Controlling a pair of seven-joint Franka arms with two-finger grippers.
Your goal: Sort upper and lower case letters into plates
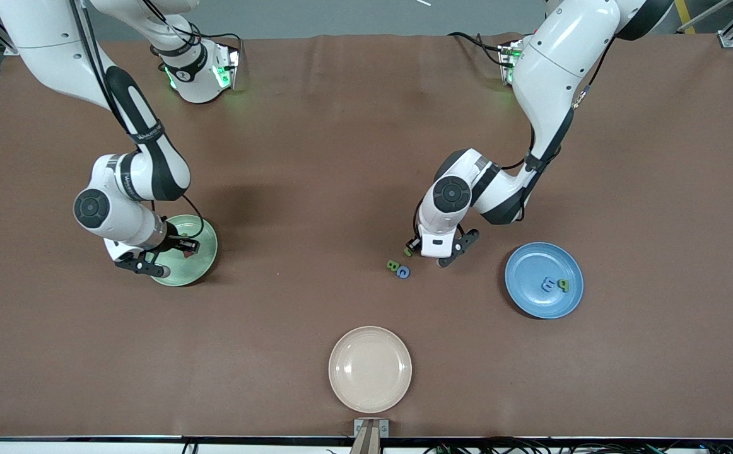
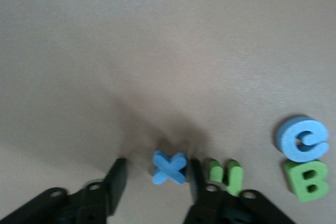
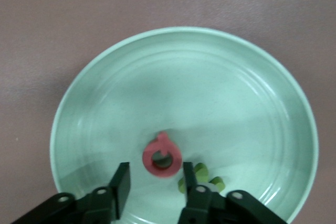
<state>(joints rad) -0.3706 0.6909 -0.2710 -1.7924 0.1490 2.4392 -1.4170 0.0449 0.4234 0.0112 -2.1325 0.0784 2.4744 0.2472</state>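
Both of my grippers are low with fingers apart: the left gripper (image 2: 156, 179) brackets a blue x (image 2: 169, 168) lying on the brown table (image 1: 316, 157) near its middle, with a green lowercase piece (image 2: 226, 176), perhaps a u, just beside one finger and a blue e (image 2: 304, 140) touching a green B (image 2: 308, 182) a little nearer the front edge. Over at the right arm's end, my right gripper (image 3: 155, 182) hangs open over the mint green plate (image 3: 252, 103), straddling a pink-red letter (image 3: 163, 157) that lies in it next to a green letter (image 3: 202, 178) too hidden to read. Toward the left arm's end, the blue plate (image 1: 527, 302) holds a blue letter (image 1: 549, 284) and a green one (image 1: 563, 285) side by side, and a cream plate (image 1: 370, 369) sits by the middle of the front edge.
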